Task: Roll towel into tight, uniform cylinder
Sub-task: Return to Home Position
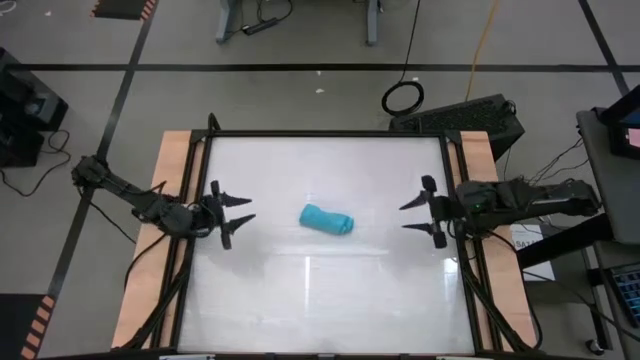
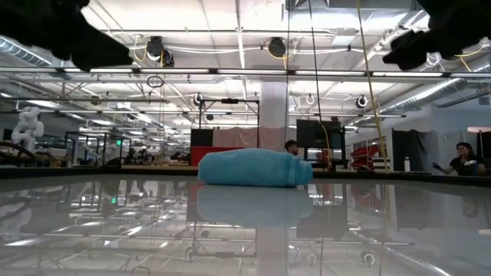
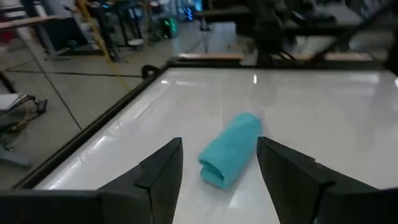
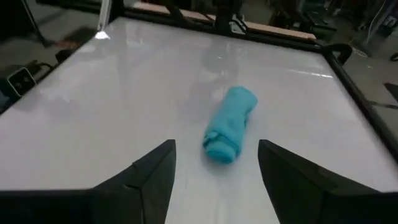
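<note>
On the tabletop (image 1: pixel 330 300): towel (image 1: pixel 327 219) lies rolled near the middle, nothing touching it.
Left tool (image 1: pixel 236 213): jaws wide, empty, off to its side.
Right tool (image 1: pixel 418 218): same, opposite side.
Why: rolling looks done, I'd guess.

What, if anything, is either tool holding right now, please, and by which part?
Nothing: the left tool and right tool are open, clear of the rolled towel.

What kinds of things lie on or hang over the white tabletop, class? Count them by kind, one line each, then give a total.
Turquoise towel, rolled: 1
Dark tools, both open: 2, the left tool and the right tool, one on each side of the towel
Total: 3
</note>
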Controlling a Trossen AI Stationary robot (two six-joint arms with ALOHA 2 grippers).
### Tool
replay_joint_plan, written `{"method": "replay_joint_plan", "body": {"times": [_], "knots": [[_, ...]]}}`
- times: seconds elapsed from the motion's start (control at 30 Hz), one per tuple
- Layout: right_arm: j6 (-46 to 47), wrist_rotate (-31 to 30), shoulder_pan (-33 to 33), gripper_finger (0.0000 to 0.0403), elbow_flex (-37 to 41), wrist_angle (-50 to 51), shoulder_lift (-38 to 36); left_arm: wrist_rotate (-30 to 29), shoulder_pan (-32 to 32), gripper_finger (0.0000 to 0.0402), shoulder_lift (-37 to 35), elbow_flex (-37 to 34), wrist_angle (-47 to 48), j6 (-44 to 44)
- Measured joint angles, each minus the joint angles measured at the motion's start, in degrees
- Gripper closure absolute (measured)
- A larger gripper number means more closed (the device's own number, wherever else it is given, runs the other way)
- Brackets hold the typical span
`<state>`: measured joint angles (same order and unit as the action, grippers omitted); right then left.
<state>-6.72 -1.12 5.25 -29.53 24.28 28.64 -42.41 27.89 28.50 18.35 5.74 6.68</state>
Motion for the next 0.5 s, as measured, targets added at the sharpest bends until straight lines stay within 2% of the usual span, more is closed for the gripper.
{"method": "replay_joint_plan", "body": {"times": [0.1, 0.27, 0.4, 0.5], "knots": [[2.73, 0.0, 0.74, 0.0184, 7.75, -6.81, -6.42, 0.9, -2.28, 0.0189, -2.75, -5.5, -6.77, -0.13], [5.1, -0.4, 1.25, 0.0184, 17.74, -24.92, -13.24, 2.8, -5.17, 0.0189, -4.16, -13.2, -20.5, -0.83], [3.03, -0.48, 1.25, 0.0184, 21.66, -27.93, -15.48, 3.42, -6.85, 0.0189, -4.22, -17.89, -28.56, -2.52], [2.58, -0.49, 1.23, 0.0184, 23.47, -27.96, -16.05, 3.36, -8.45, 0.0189, -4.18, -17.95, -26.96, -2.69]]}}
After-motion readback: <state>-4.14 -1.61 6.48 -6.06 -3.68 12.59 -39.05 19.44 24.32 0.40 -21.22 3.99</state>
